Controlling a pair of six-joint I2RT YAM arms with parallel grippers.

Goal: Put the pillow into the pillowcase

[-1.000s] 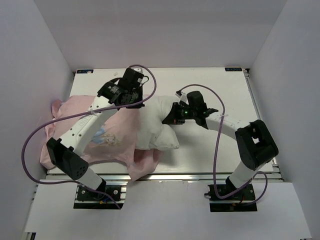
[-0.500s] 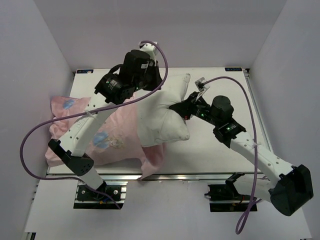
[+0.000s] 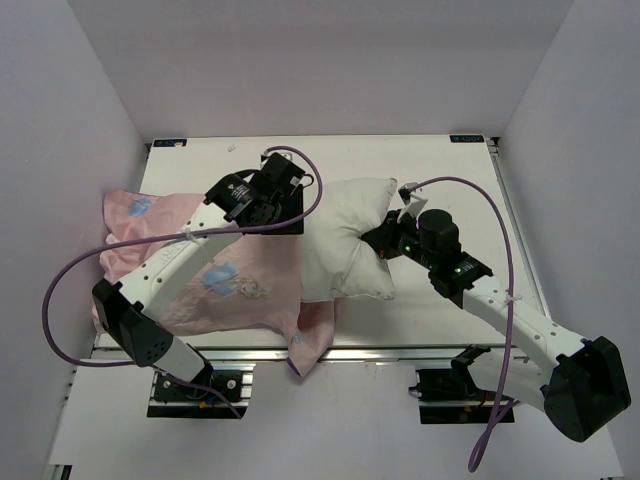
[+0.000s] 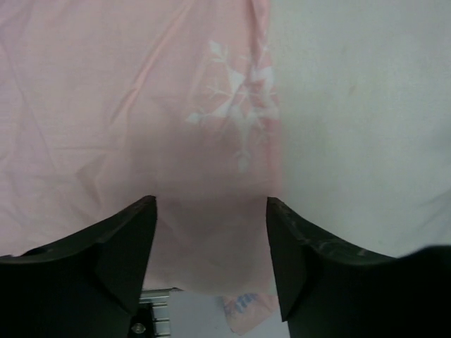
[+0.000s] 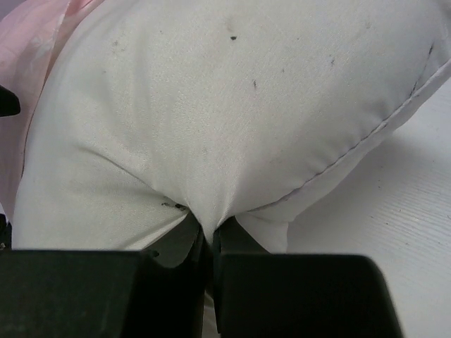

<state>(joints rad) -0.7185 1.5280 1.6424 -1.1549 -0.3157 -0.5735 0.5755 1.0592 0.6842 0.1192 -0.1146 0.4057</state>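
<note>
The white pillow (image 3: 350, 240) lies mid-table, and its left part is covered by the pink pillowcase (image 3: 200, 270), which spreads to the left. My left gripper (image 3: 283, 220) hovers open over the case's edge where it meets the pillow. In the left wrist view the left gripper (image 4: 211, 211) has nothing between its jaws, with the pink pillowcase (image 4: 106, 91) below and the pillow (image 4: 366, 105) to the right. My right gripper (image 3: 386, 243) is shut on a pinch of fabric at the pillow's right side. In the right wrist view the right gripper (image 5: 209, 236) bunches the pillow (image 5: 211, 105).
A flap of the pillowcase (image 3: 312, 345) hangs over the table's front rail (image 3: 400, 352). White walls enclose the table (image 3: 450, 180) on three sides. Purple cables (image 3: 70, 290) loop off both arms.
The left gripper opened, let go of the pillowcase edge and came down lower. The pillow and case settled flatter on the table. The right gripper stayed shut on the pillow and shifted right.
</note>
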